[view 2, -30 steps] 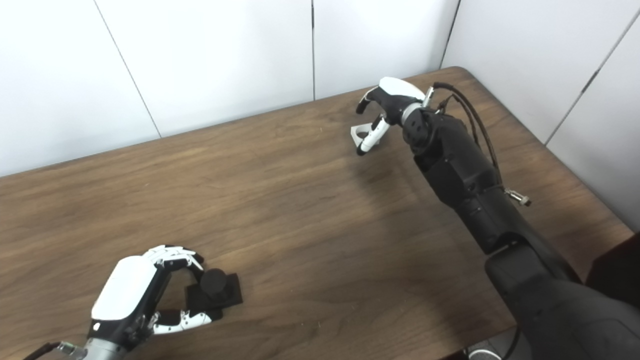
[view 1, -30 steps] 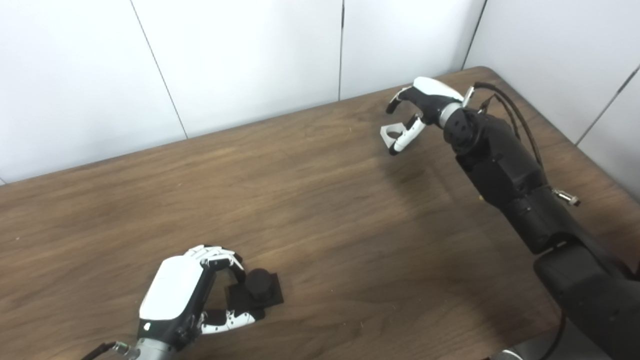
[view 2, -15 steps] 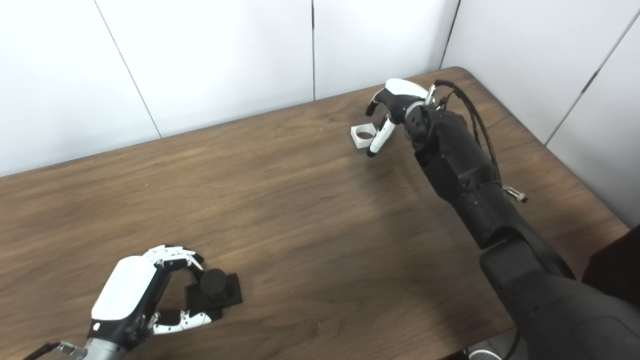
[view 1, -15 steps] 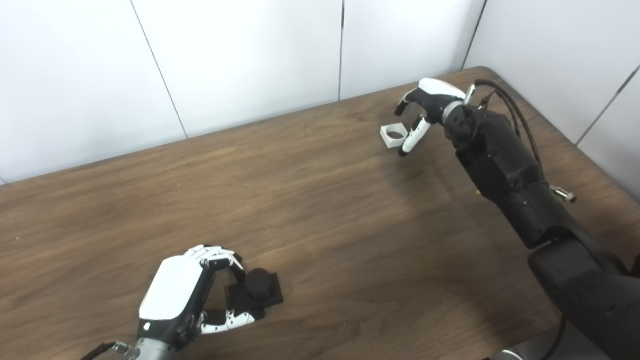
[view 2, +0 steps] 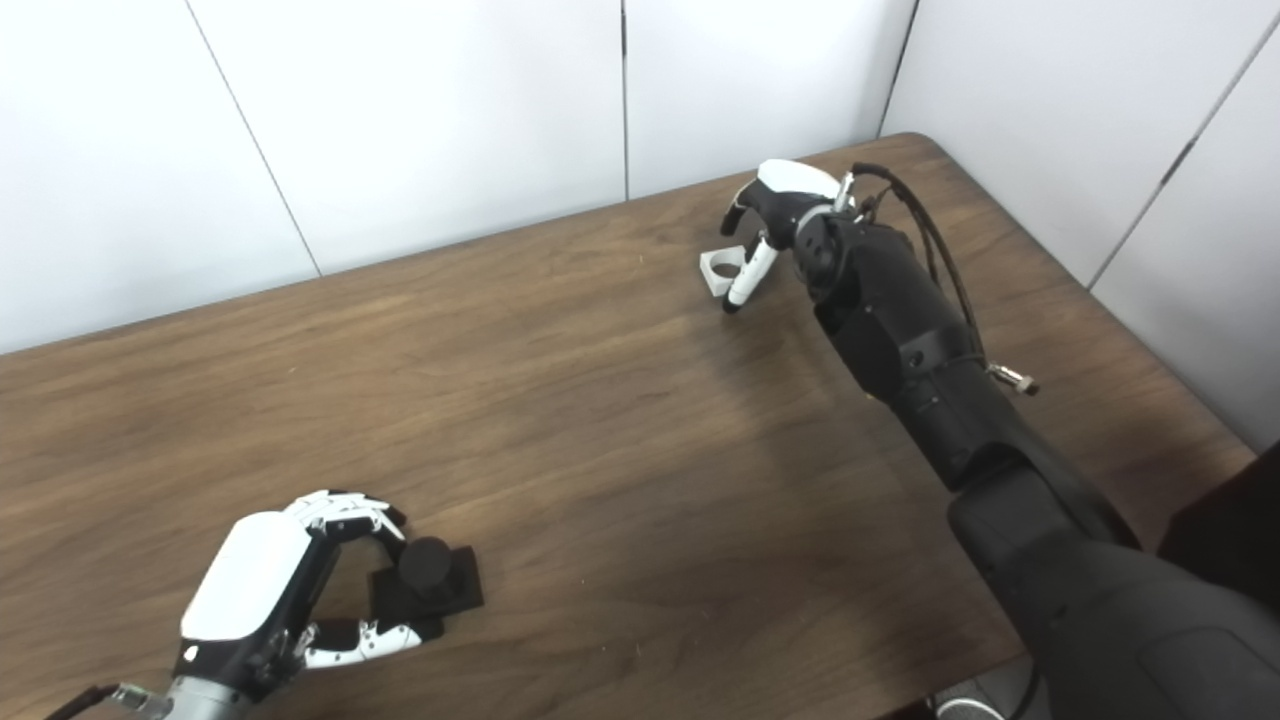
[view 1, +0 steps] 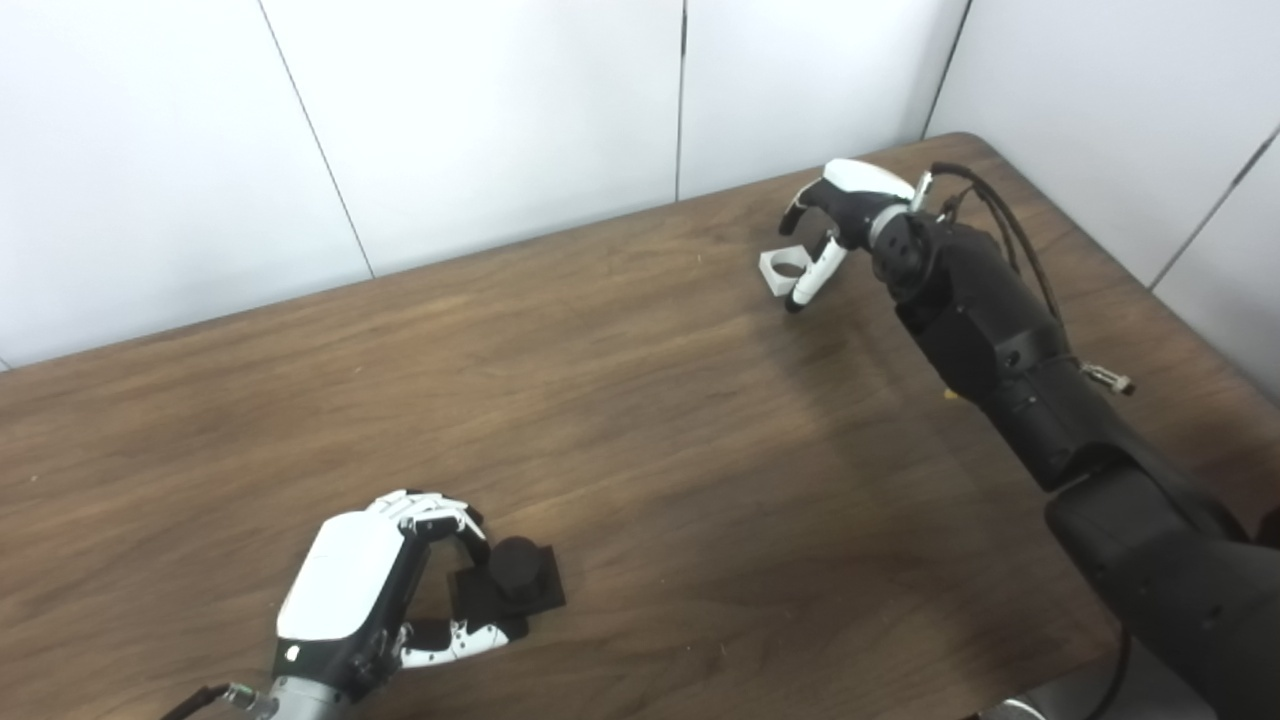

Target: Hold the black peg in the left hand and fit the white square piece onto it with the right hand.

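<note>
White square piece (view 1: 783, 271) now sits between the right hand's (view 1: 835, 215) curled, not-yet-pinching fingers again; left hand (view 1: 375, 585) still cups the black peg (view 1: 510, 578), so lifting comes next.

A dark wood-grain table (view 1: 640, 420) stood against white wall panels (view 1: 480, 130) split by thin dark seams, its rounded far corner tucked where two walls met. Light was even and soft.
</note>
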